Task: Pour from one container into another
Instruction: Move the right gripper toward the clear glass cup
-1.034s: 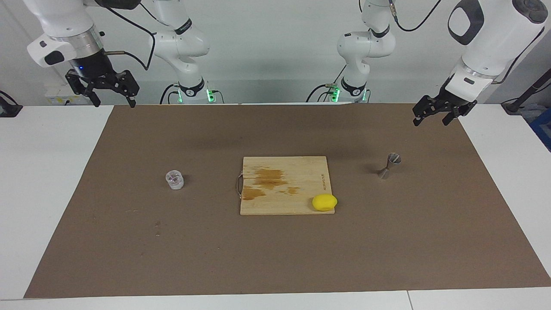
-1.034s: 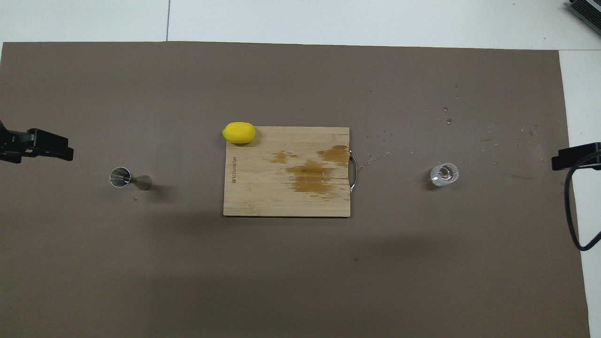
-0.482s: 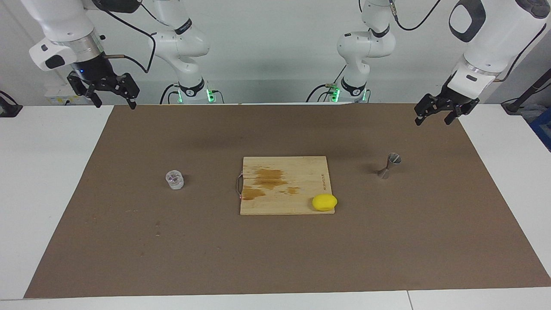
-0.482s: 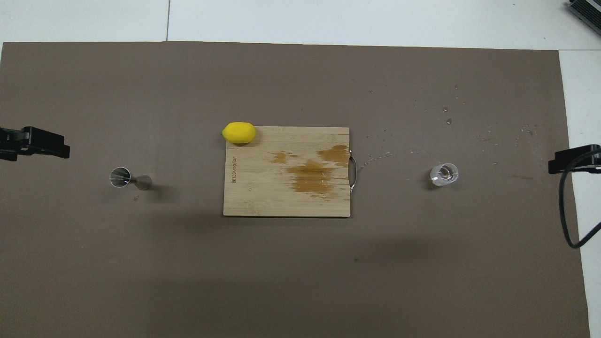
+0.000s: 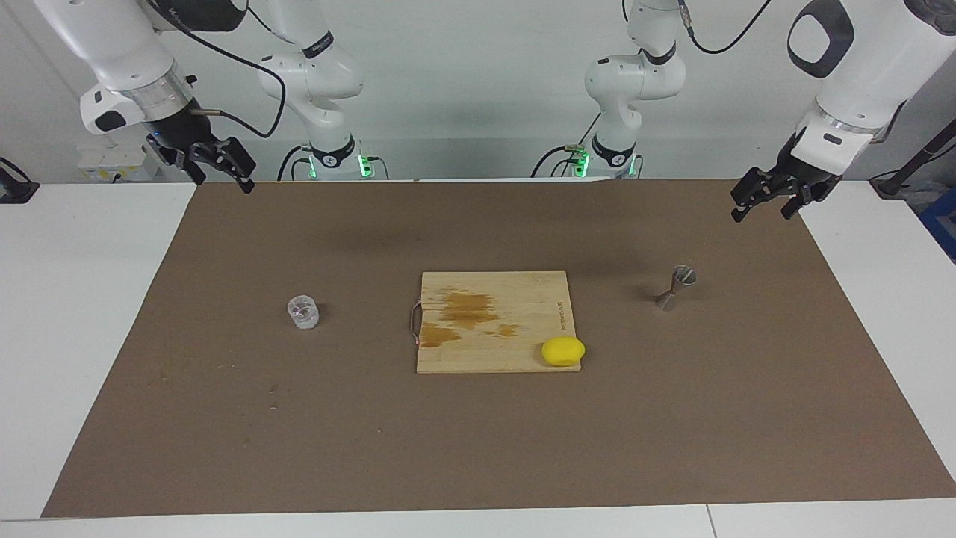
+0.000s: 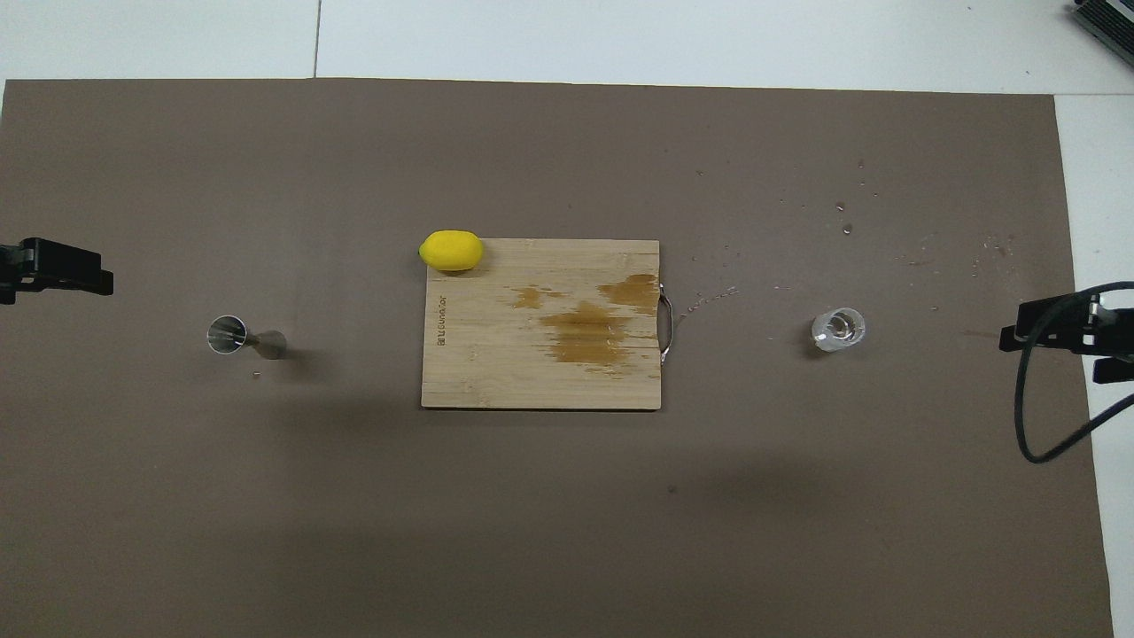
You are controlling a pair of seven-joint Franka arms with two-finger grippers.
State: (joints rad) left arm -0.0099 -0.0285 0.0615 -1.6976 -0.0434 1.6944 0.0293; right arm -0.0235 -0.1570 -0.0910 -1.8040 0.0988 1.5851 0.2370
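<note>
Facing view and overhead view alike are filled by a white table (image 5: 89, 314) that is covered over most of its top by a brown mat (image 5: 478, 448). At the middle of the mat a wooden cutting board (image 5: 515, 351) is laid flat; dark wet stains are seen on it, and a metal handle is fixed to the edge toward the right arm's end. A yellow lemon (image 5: 563, 351) is rested on the board's corner farthest from the robots, toward the left arm's end.

The left end effector (image 5: 771, 204) is held in the air over the mat's edge at the left arm's end, with its fingers spread and nothing between them. The right end effector (image 5: 222, 168) is held in the air over the mat's edge at the right arm's end, likewise spread and empty.

The clear glass cup (image 5: 303, 312) is stood upright on the mat, well apart from the board, toward the right arm's end. The silver metal jigger (image 5: 676, 287) is stood upright on the mat toward the left arm's end, also well apart from the board. Small droplets (image 6: 846, 229) are scattered on the mat near the cup.
</note>
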